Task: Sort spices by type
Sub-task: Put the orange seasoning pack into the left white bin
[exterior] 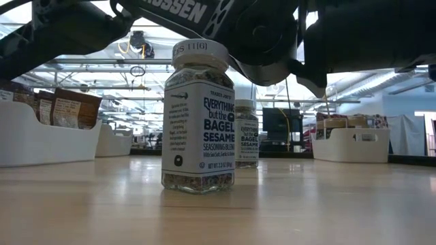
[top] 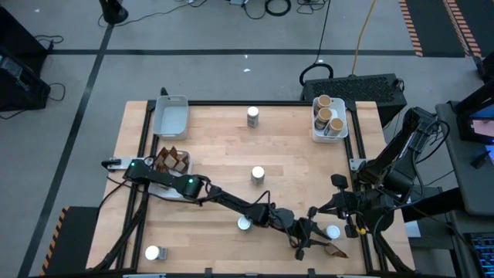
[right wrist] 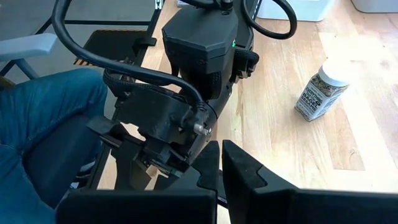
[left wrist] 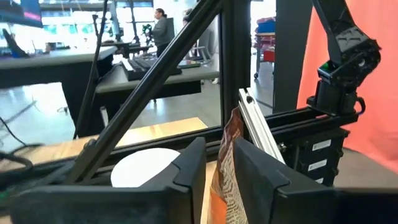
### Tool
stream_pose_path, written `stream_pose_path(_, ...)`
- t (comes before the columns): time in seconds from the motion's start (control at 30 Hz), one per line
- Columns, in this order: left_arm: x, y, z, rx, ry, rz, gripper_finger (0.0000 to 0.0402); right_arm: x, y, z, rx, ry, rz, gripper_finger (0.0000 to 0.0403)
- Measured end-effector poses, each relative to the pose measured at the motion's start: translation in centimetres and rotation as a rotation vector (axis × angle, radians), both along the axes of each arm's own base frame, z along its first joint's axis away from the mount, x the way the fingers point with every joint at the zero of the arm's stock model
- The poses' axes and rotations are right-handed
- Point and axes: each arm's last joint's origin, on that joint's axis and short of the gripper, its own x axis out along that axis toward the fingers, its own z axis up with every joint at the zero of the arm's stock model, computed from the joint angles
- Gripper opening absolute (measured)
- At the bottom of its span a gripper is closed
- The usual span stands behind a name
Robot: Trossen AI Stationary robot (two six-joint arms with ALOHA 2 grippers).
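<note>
Two arms reach over the counter (top: 293, 154), and the one I am working is the left, stretched far across to the near right corner. Its pincer (top: 312, 245) sits level around a small brown crinkled packet (top: 333, 251) raised above the counter's near edge. From the left wrist camera the packet (left wrist: 225, 168) stands on edge in the gap between the two dark fingers (left wrist: 186, 177), its long axis running up and away from the pincer, thin side toward the pads. The fingers look close on either side of it, but I cannot tell whether they are pressing it yet.

Right beside it, the right pincer (top: 340, 210) hovers clenched on nothing, so near that the two arms crowd each other; a white-lidded jar (top: 333, 231) stands between them.

As I judge it, the packet belongs with the other brown packets (top: 171, 161) in the white tray (top: 164, 190) at the left edge, well apart from here, so the carry runs the whole width of the counter. Loose white-lidded jars stand along that path, one at centre (top: 258, 174) and one near the left arm's forearm (top: 244, 224).
</note>
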Motion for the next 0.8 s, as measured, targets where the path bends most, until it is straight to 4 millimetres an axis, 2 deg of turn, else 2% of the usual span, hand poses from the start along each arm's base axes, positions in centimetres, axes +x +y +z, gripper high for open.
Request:
stream_pose_path(0.3,0.02,0.05,-0.03,-0.013,0.007,0.003,0.0061,0.00,-0.01,-0.01,-0.001,0.001,0.000,0.0000)
stream_pose_path(0.53,0.07,0.20,-0.03,-0.014,0.006,0.006,0.0009,-0.01,-0.01,-0.01,-0.001,0.001,0.000,0.0000)
stream_pose_path(0.8,0.08,0.25,-0.01,0.033,-0.015,-0.015,0.0004,-0.01,-0.01,-0.01,-0.001,0.001,0.000,0.0000)
